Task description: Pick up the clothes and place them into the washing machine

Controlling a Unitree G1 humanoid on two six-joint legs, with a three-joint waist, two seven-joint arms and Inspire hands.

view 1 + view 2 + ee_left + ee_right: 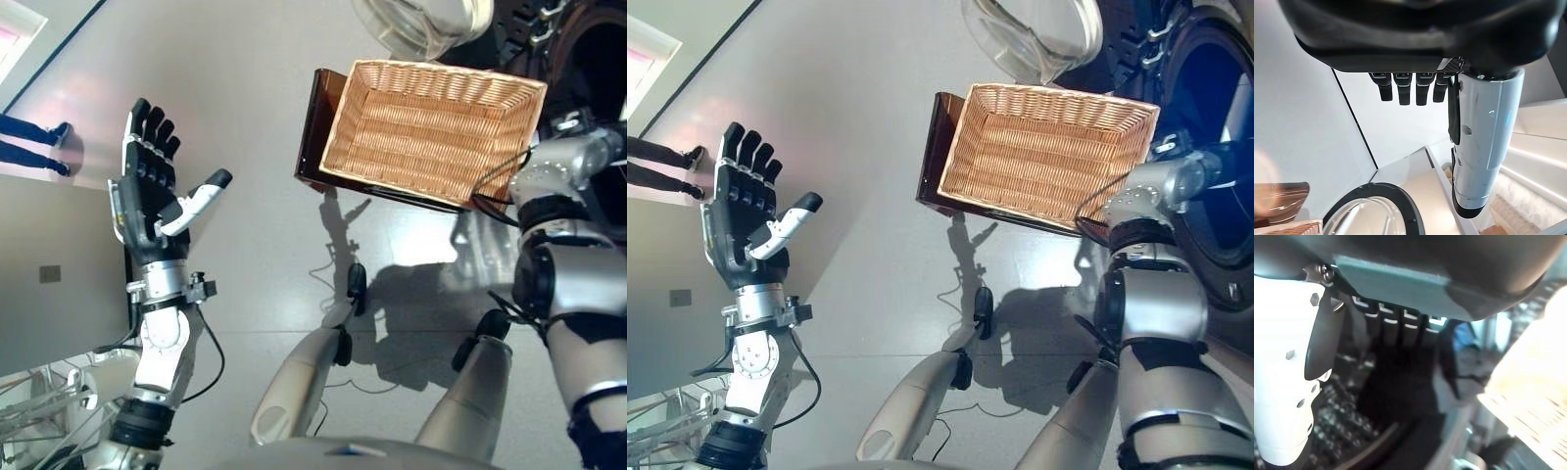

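Observation:
The wicker basket [431,127] rests on a dark brown stand [315,127], and I see no clothes inside it. The washing machine's dark opening [1215,196] is at the far right, with its glass door [1038,29] swung open beyond the basket. My right arm [568,157] reaches into that opening, and its hand is hidden from both eye views. In the right wrist view my right hand [1396,328] has straight fingers inside the perforated drum [1337,431]. A dark shape [1396,396] lies past them; I cannot tell whether it is cloth. My left hand [147,201] is raised, open and empty.
A person's legs and shoes [29,142] show at the far left edge. A grey cabinet top [49,274] stands beside my left arm. Pale floor [255,117] stretches between my left hand and the basket.

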